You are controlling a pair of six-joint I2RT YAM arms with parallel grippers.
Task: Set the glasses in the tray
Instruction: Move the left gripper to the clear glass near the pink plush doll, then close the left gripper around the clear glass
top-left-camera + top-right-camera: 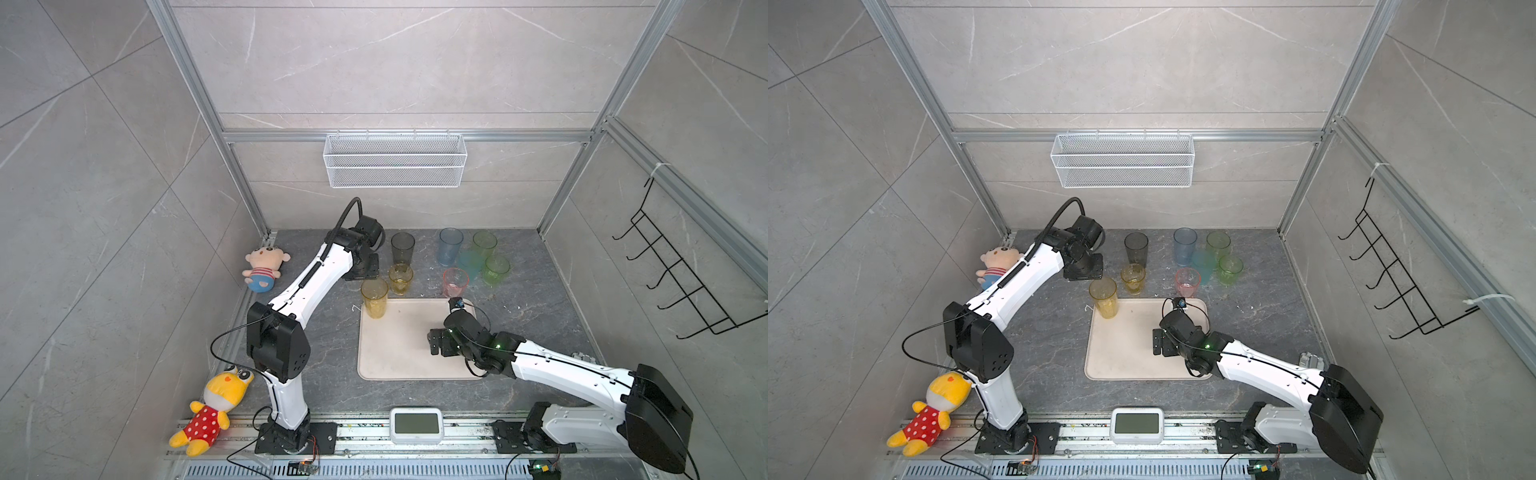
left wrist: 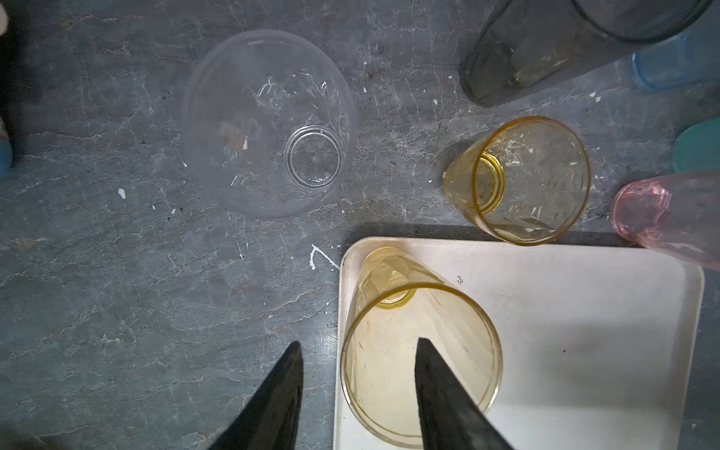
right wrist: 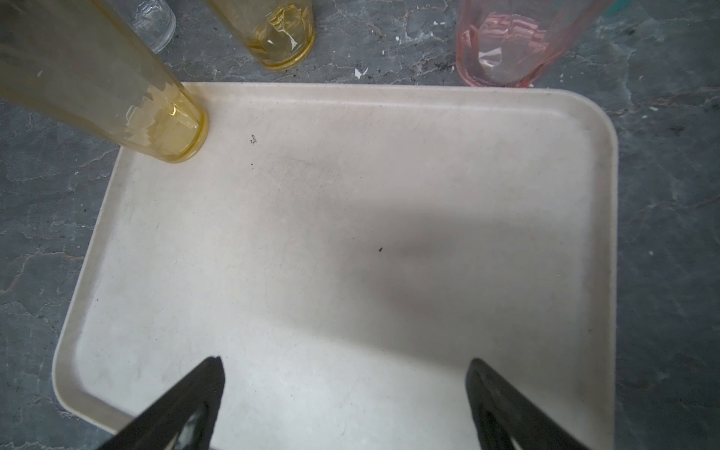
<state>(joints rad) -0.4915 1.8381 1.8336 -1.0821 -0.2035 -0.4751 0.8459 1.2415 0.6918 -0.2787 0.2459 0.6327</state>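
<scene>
So only one of the glasses is in the tray right now: the tall amber glass, upright in the far left corner, right against the rim. The rest sit on the bench beyond the tray. The short yellow glass and pink glass are just past the far edge, with the smoky grey glass behind the yellow one. The blue glass, teal glass, far green glass and near green glass are bunched at the back right. There's a clear glass too, just off that far left corner, but the left arm hides it in both top views. Left jaws are partway apart, straddling the amber glass's rim. One finger is over its mouth and the other outside over the bench, not pinching it as far as I can see. Right jaws hang over the tray's right side, spread wide, nothing between them.
</scene>
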